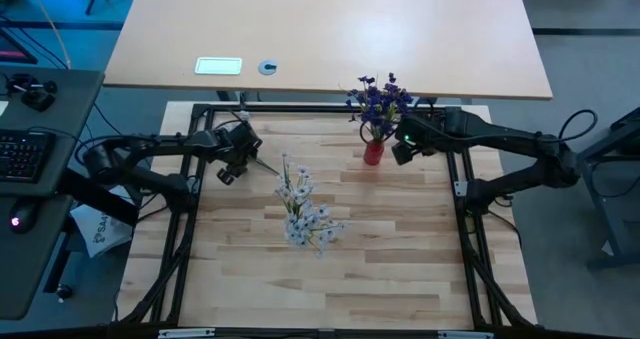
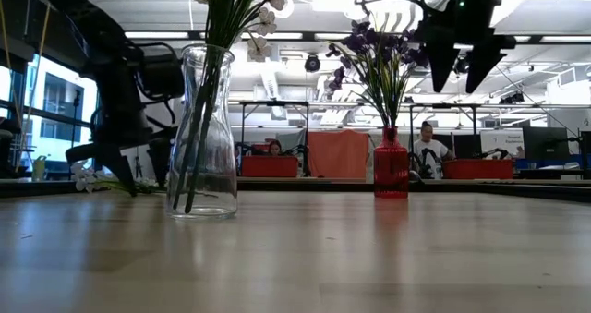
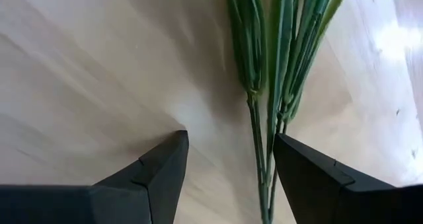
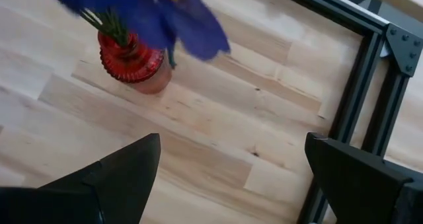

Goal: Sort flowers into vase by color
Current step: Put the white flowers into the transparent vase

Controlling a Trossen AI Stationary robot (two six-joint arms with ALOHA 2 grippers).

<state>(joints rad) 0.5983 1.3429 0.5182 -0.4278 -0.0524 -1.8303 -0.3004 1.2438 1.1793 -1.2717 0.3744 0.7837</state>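
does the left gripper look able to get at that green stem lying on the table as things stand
Probably yes. The left gripper is open and low over the wood, with the green stem lying between its fingers, closer to one. Nothing sits in the way there.

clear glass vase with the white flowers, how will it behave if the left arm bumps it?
The clear glass vase looks tall and narrow-necked, with white flowers rising well above its rim, so probably top-heavy and apt to tip. Being smooth glass on the wooden table, it may slide first. Likely fragile if it falls.
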